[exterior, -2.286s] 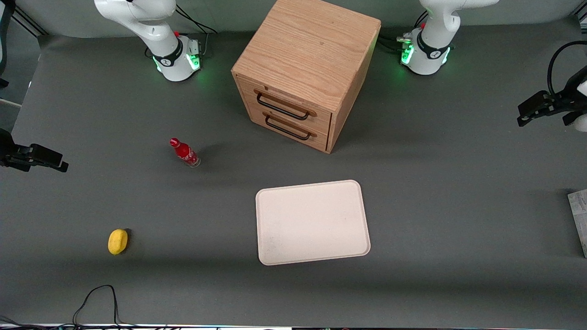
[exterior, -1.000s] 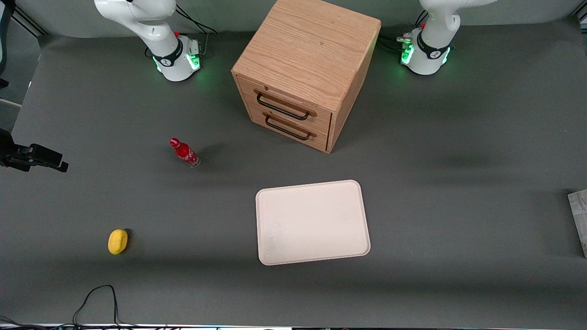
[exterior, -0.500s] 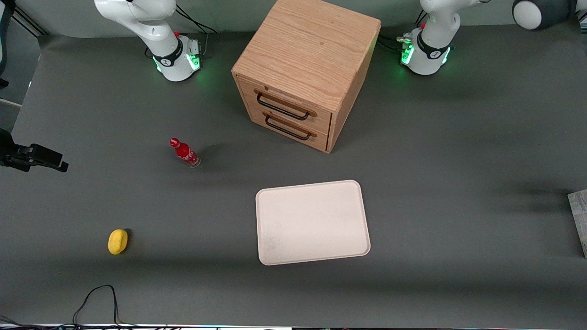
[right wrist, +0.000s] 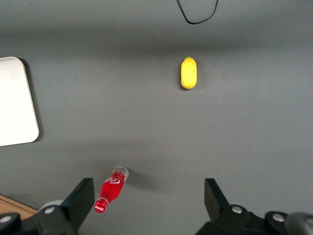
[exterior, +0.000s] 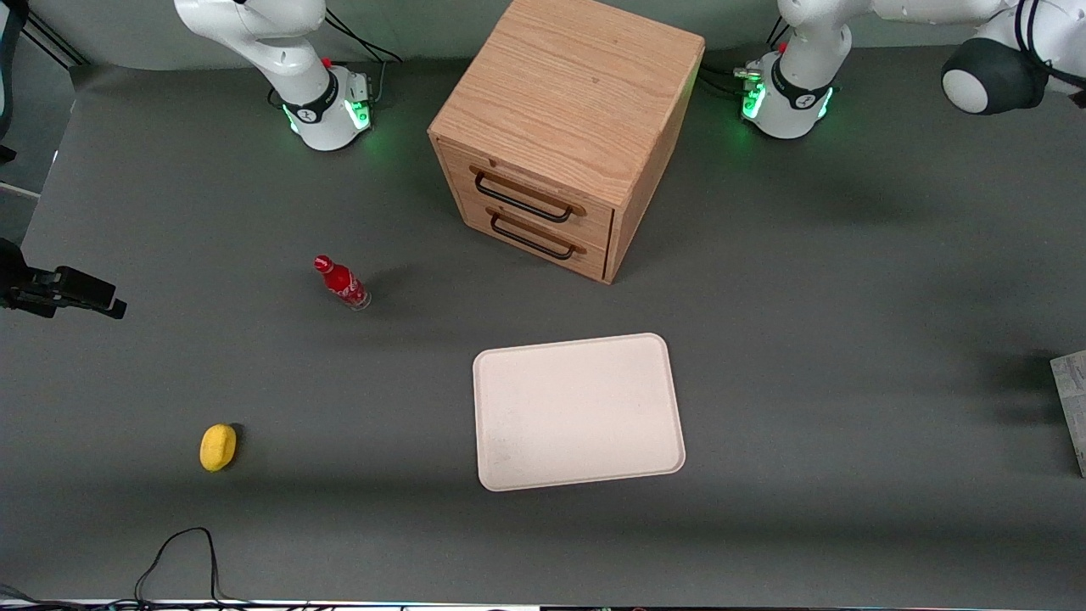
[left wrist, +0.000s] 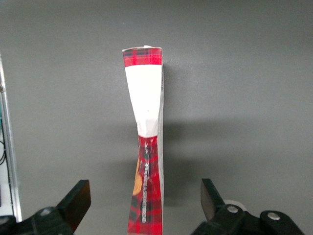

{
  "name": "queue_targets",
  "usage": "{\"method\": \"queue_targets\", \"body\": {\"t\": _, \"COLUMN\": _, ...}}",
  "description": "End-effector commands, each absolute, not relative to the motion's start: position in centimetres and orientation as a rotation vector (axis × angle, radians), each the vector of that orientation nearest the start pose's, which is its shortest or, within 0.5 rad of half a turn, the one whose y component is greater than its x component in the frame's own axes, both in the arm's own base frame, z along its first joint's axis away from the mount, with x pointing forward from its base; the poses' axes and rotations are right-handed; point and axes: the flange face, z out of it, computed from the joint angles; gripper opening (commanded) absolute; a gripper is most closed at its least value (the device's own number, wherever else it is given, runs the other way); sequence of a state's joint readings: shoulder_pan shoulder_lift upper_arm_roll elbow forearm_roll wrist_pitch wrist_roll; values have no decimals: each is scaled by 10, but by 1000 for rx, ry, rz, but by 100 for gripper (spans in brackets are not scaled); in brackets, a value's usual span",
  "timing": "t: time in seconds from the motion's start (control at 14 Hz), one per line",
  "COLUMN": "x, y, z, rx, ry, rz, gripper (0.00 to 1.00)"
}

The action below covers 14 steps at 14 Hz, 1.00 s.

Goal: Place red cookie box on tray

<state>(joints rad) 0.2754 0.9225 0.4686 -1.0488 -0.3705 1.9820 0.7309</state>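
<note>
The gripper [left wrist: 144,200] shows only in the left wrist view, fingers [left wrist: 77,201] spread wide apart, one on each side of the red cookie box [left wrist: 145,147], touching neither side. The box stands on its thin edge on the grey table [left wrist: 244,73], narrow face toward the camera, with a white patch across its upper stretch, red plaid below and an orange mark low on one side; it casts a soft shadow on the mat. In the front view the gripper is out of frame; only part of the working arm [exterior: 988,59] and part of the box show at the working arm's end of the table. The tray [exterior: 579,412] lies flat and bare near mid-table, nearer to the front camera than the wooden two-drawer cabinet [exterior: 564,127], whose drawers are both closed. A small red bottle [exterior: 341,283] stands tilted-looking toward the parked arm's end, well apart from the tray. A yellow lemon-like item [exterior: 218,446] sits nearer to the front camera than the bottle. A black cable [exterior: 182,556] loops at the table edge closest to the front camera. The box is not on the tray.
</note>
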Motion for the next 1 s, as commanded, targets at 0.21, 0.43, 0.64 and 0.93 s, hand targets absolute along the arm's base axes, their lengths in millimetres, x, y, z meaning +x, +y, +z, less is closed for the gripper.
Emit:
{"method": "queue_targets", "body": {"t": 0.21, "x": 669, "y": 417, "z": 253, "rx": -3066, "ry": 50, "rz": -80, "gripper": 98}}
{"method": "queue_targets", "body": {"t": 0.43, "x": 670, "y": 418, "z": 250, "rx": -3058, "ry": 45, "rz": -93, "gripper": 56}}
{"method": "queue_targets", "body": {"t": 0.64, "x": 667, "y": 417, "z": 242, "rx": -3064, "ry": 52, "rz": -71, "gripper": 0}}
{"method": "queue_targets", "body": {"t": 0.93, "x": 668, "y": 412, "z": 246, "rx": -3066, "ry": 98, "rz": -64, "gripper": 0}}
